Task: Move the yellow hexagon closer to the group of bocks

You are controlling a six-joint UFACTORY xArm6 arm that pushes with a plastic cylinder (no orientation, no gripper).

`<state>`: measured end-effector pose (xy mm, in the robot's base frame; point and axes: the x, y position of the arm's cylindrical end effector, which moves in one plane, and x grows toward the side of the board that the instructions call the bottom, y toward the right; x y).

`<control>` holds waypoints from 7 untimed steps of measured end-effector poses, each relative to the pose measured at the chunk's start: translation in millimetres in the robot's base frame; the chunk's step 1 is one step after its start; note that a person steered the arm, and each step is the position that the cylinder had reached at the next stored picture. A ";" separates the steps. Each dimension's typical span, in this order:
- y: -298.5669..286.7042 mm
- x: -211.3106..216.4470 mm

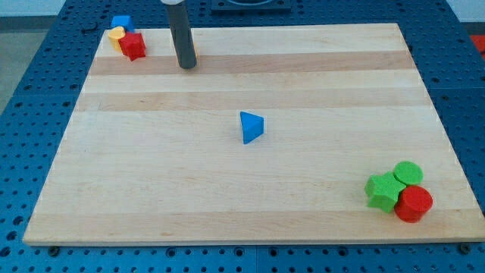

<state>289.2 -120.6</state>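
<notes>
Board: light wooden board [250, 182], lying on a blue perforated bench [30, 91].
Top-left corner: blue block [120, 23], yellow block [116, 34] and red block [133, 46], touching in a cluster.
Beside rod: a sliver of yellow-orange block [194, 51] shows behind the rod; shape not discernible.
Centre: blue triangular block [251, 127], alone.
Bottom-right corner: green star-shaped block [383, 190], green cylinder [408, 173], red cylinder [414, 203], touching.

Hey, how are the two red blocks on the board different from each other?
The red block at the view's top left has a jagged, star-like outline; the red cylinder at the view's bottom right is round. The first touches a yellow block and a blue block; the cylinder sits against two green blocks. The first is nearer my tip. Both are red and stand in corner clusters.
</notes>
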 end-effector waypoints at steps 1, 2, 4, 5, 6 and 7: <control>1.4 -17.9; 1.7 -40.6; 28.7 -51.4; 21.1 -67.5; -3.8 -68.6; -27.4 -70.2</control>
<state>219.0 -148.0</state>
